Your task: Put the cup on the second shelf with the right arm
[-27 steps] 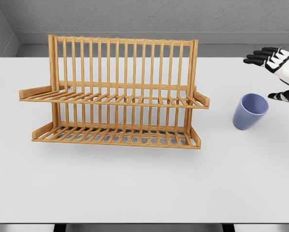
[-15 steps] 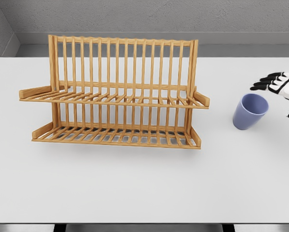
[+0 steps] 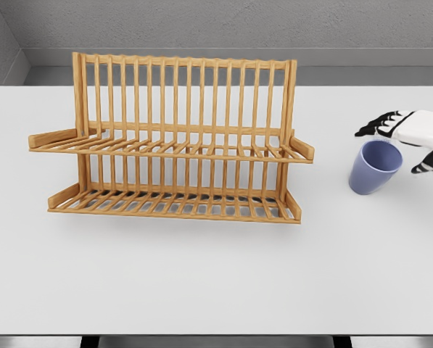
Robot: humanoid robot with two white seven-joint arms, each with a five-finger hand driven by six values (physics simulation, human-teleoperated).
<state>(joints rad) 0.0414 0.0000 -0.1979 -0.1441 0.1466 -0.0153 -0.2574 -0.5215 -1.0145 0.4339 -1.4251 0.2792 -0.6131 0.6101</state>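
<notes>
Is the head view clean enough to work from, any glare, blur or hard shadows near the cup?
Head view: sharp render, even soft light, no glare on the white table; only faint shadows under the wooden rack and beside the blue cup; the right hand is cropped by the right edge.

One cup (image 3: 374, 167), one two-shelf wooden rack (image 3: 171, 145), one table (image 3: 201, 275), one hand (image 3: 408, 138).

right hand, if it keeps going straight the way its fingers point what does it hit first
The right hand points left with fingers spread, its fingertips just above the far rim of the blue cup. Going straight, it would likely pass over the cup and first meet the wooden rack near its upper shelf, though depth is unclear.
</notes>
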